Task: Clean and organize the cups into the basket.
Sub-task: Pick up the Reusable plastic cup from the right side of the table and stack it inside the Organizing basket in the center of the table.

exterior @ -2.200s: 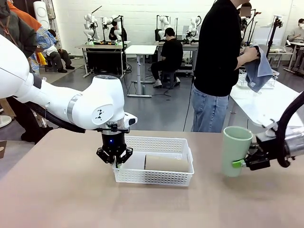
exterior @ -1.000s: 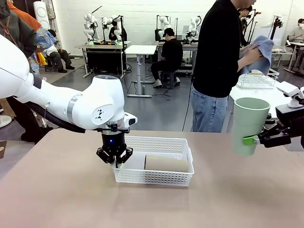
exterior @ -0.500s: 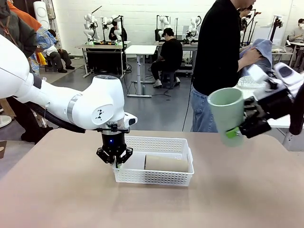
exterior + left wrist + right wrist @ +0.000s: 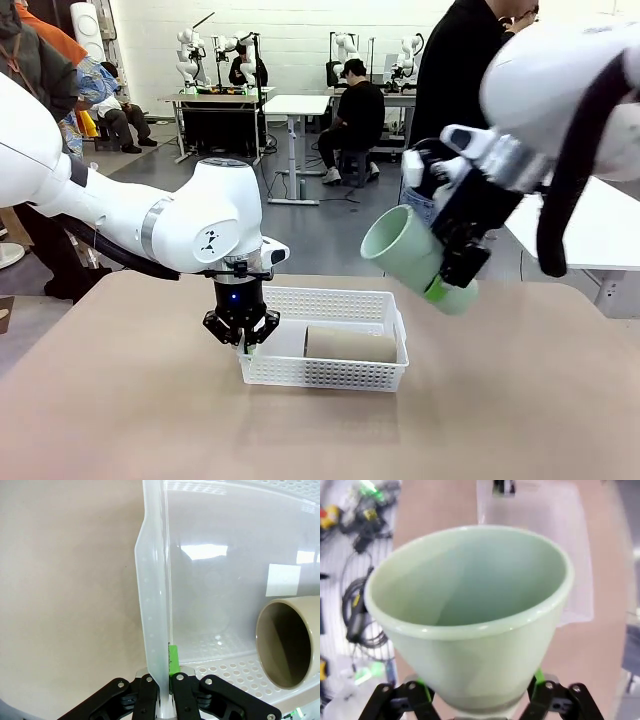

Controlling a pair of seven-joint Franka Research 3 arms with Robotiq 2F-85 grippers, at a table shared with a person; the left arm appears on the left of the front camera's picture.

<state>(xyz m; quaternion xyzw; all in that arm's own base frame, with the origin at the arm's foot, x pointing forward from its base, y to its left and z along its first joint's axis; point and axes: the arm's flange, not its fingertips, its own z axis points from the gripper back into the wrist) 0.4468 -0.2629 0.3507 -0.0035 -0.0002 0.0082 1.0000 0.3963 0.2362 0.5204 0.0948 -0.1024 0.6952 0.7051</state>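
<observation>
Right gripper (image 4: 453, 273), right of centre, clamps the mint cup (image 4: 405, 250) at its base, up and right of the basket (image 4: 330, 373). Left gripper (image 4: 243, 338) pinches the basket's left wall; tan cup (image 4: 350, 343) inside.

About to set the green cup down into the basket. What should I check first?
1. Left jaws clamped on the end wall of the basket: ok.
2. Right jaws holding the mint cup near its base: ok.
3. Mint cup lined up over the basket: not yet. It hangs tilted, mouth toward the robot's left, by the basket's right end.
4. Bare floor beside the tan cup: ok. It lies on its side toward the right end.
5. Basket flat on the table: ok.
</observation>
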